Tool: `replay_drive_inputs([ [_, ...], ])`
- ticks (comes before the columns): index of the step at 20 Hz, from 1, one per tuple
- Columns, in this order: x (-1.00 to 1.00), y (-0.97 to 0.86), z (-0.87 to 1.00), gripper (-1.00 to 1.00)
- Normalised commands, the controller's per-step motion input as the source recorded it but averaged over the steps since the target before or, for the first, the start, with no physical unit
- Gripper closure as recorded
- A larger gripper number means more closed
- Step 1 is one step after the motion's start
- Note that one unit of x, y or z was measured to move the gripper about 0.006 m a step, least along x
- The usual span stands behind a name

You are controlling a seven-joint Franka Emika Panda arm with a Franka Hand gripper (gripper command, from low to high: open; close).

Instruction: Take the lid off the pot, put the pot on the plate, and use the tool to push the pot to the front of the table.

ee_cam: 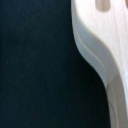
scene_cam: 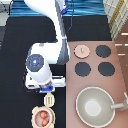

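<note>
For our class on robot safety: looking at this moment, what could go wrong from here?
1. The gripper sits right over the tool, whose head lies close to the pot on the plate; a skewed push might tip the pot or spill its pieces.
2. The pot is near the table edge and might slide off.

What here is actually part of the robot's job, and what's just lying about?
Part of the job:
- lid, off the pot, lying on the stove
- pot, on the plate
- tool, just below the pincer
- table

Lying about:
- grey sink
- three burners
</note>
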Motion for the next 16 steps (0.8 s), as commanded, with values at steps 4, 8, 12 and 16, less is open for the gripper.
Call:
replay_drive_inputs([
  [4, -0.73, 0.22, 0.60, 1.00],
  [8, -0.79, 0.06, 0.52, 1.00],
  [12, -0.79, -0.12, 0.28, 1.00],
  [16, -0.88, -0.31, -0.04, 1.00],
])
